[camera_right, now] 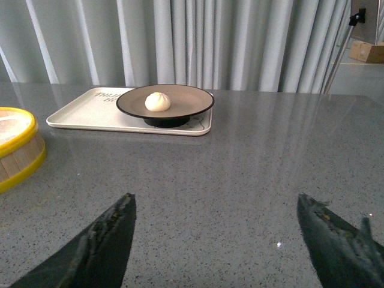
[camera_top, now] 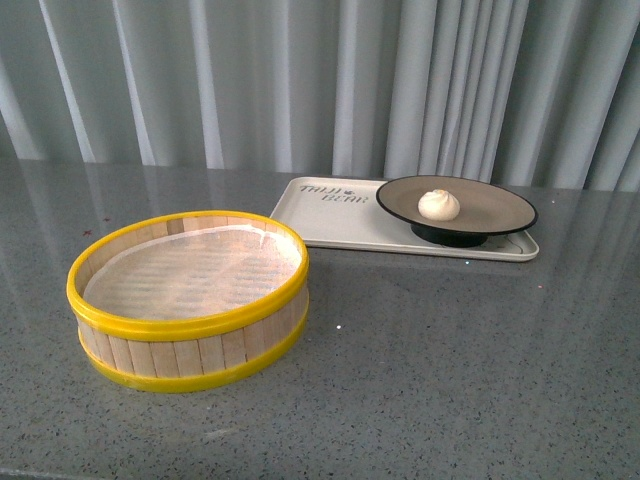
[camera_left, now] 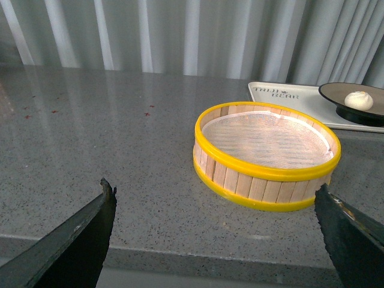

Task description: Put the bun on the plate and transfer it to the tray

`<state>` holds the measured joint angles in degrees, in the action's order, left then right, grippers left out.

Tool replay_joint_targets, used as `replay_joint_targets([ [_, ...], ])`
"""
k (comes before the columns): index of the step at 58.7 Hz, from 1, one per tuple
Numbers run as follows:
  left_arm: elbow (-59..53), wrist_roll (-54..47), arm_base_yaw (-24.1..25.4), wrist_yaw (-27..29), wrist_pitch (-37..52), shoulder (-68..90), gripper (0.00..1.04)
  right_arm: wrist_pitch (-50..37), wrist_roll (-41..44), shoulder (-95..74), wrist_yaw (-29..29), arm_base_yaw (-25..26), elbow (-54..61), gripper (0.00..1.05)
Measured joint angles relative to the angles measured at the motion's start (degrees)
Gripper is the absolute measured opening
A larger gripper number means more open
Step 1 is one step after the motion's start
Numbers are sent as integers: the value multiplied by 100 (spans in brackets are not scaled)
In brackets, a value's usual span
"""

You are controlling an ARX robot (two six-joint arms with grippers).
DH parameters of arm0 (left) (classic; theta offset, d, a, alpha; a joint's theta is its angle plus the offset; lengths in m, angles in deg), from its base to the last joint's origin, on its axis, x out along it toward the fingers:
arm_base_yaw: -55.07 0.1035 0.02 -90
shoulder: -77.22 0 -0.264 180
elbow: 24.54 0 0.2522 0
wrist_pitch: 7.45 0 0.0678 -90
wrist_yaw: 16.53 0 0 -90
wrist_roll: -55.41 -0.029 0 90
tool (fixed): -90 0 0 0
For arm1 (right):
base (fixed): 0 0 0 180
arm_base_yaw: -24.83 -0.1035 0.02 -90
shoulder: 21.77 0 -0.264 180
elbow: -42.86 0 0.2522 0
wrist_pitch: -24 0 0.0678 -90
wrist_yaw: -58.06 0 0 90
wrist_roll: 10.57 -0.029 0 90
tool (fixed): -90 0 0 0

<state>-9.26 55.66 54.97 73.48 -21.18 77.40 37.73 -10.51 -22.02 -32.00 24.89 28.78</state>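
The left gripper (camera_left: 213, 231) is spread wide with nothing between its dark fingers (camera_left: 84, 237), hanging low over the near edge of the worktop (camera_left: 96, 138). Straight ahead of it, a short way off, stands the steamer basket (camera_left: 267, 155), a round wooden ring with yellow bands and a pale liner inside; nothing lies in it. The basket sits squarely between this gripper and the task's things, which lie beyond the basket and off to the gripper's right.

The right gripper (camera_right: 216, 240) is likewise released, its fingers (camera_right: 99, 243) far apart and holding nothing, above bare grey speckled worktop. Ahead of it and a little to its left, with open surface and no obstacle between, lies the tray (camera_right: 84, 114), cream-white with dark lettering at its far-left corner. The plate (camera_right: 180, 102) stands on the tray's right-hand part, its black foot resting on the tray surface, its rim reaching just past the tray's far and right edges. The bun (camera_right: 157, 101) sits upright on the plate, left of its centre as this gripper sees it. The basket's yellow rim shows well off to this gripper's left, apart from the tray.

In the front view neither arm appears. Grey pleated curtains (camera_top: 320, 80) hang behind the worktop.
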Motion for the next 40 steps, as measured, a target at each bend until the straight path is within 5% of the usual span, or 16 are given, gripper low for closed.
replay_joint_targets([
  [5, 0, 0, 0, 0, 0, 0, 98, 0, -2, 0, 0, 0, 0, 98],
  [40, 0, 0, 0, 0, 0, 0, 98, 0, -2, 0, 0, 0, 0, 96],
])
